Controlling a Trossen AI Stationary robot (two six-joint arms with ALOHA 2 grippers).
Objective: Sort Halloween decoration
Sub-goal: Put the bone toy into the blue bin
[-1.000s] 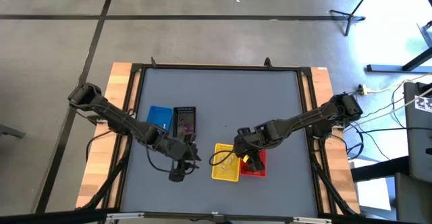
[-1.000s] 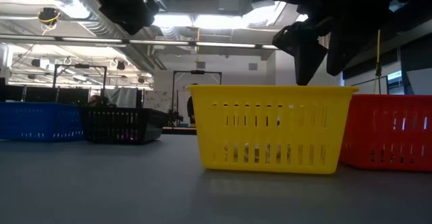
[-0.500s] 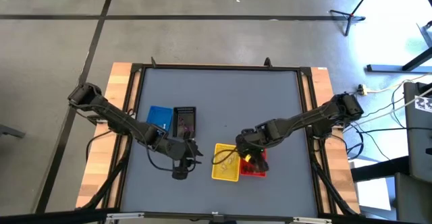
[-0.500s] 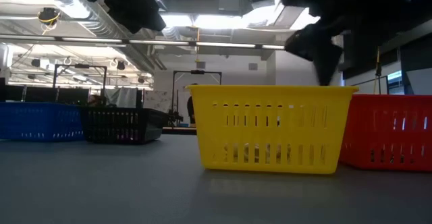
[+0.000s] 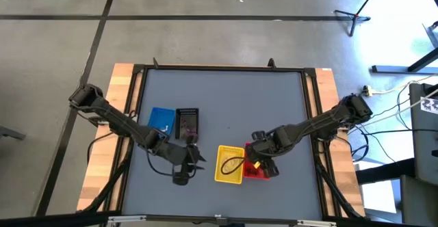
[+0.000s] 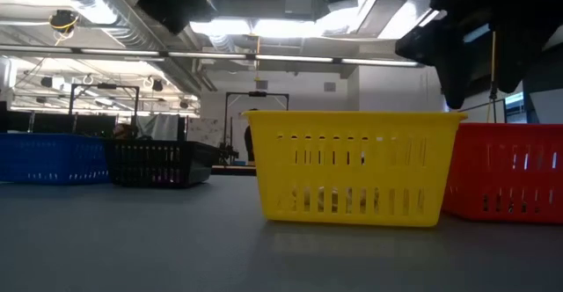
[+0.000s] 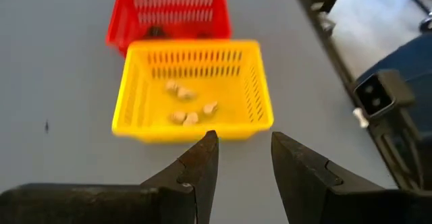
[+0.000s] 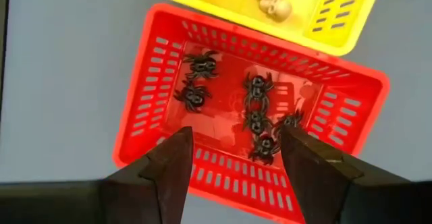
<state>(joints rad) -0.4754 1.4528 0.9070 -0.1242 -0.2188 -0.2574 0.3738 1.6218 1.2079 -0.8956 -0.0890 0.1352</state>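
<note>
Halloween decoration sits sorted by kind: dark spiders [image 8: 256, 106] in the red basket [image 8: 156, 69], pale skulls [image 7: 185, 106] in the yellow basket [image 7: 128, 92]. Your right tool [image 8: 233, 160] hangs spread and empty above the red basket; left tool [image 7: 244, 163], also spread, waits over the counter [image 5: 226, 100].
</note>
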